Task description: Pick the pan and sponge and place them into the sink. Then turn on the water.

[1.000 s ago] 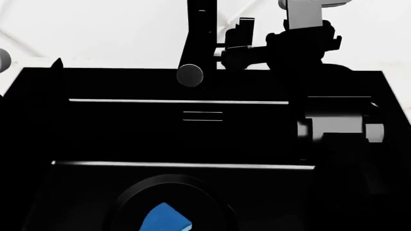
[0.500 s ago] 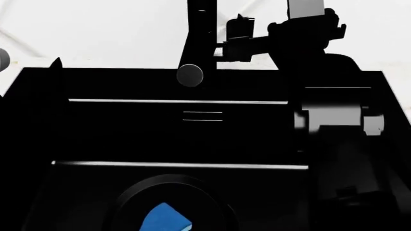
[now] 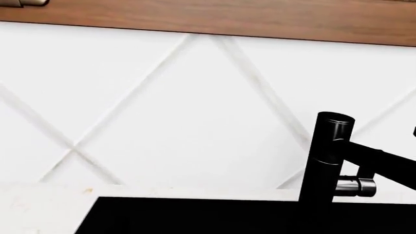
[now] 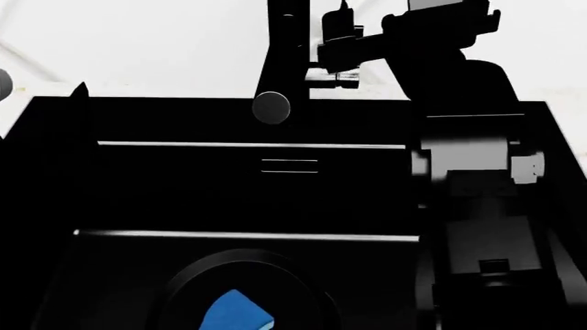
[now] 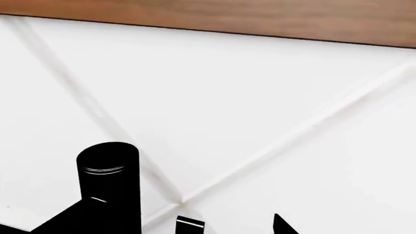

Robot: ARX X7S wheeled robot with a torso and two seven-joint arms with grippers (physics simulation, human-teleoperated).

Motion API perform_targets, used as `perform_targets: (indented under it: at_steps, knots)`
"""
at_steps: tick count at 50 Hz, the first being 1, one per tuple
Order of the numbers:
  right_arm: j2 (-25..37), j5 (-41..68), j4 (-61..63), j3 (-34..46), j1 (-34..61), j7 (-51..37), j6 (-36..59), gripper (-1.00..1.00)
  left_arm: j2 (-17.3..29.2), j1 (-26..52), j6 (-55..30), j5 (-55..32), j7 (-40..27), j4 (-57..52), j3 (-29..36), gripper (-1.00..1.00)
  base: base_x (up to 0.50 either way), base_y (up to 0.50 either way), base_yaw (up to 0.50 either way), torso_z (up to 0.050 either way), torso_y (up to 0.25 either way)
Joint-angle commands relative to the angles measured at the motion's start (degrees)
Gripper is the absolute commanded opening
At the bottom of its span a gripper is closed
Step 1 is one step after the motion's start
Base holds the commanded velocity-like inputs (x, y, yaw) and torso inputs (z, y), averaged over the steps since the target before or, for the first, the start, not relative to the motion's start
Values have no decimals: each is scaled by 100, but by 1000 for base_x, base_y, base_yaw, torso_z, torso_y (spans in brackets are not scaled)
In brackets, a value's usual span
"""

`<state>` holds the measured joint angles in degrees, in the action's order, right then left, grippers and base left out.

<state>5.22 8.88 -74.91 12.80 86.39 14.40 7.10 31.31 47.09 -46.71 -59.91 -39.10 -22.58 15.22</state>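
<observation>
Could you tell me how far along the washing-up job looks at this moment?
The sponge lies inside the pan in the sink, so both placements look done. In hand: the right end effector is up beside the faucet, by its lever. No water is running, so turning it on remains.

the pan (image 4: 240, 292) and the sponge (image 4: 236, 311) in it are cut off by the head view's lower edge. the faucet (image 4: 286, 48) runs off the top. the right gripper (image 4: 341, 51) shows dark against the lever, its jaw state unreadable. the left gripper shows only in part, at the head view's left edge.
</observation>
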Motion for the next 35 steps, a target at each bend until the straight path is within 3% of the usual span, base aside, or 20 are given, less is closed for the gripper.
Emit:
perform_targets:
  at_steps: [1, 7, 8, 10, 35]
  knots:
    - [-22, -415, -3, -249, -53, -123, 40, 100, 3, 3, -7, -21, -34, 4, 1, 100, 0, 0, 0, 0, 0]
    - [-59, -344, -3, -464, -96, 71, 168, 100, 5, 1, 11, -17, -25, 4, 5, 100, 0, 0, 0, 0, 0]
    - [-65, -406, -3, -437, -120, 41, 165, 100, -300, -59, -179, -104, -612, -411, 161, 100, 0, 0, 0, 0, 0]
    - [-70, -422, -4, -479, -149, 58, 189, 100, -325, -44, -218, -140, -697, -458, 164, 100, 0, 0, 0, 0, 0]
    - [-67, -677, -5, -776, -159, -192, 346, 100, -266, 1, -220, -48, -697, -485, 268, 100, 0, 0, 0, 0, 0]
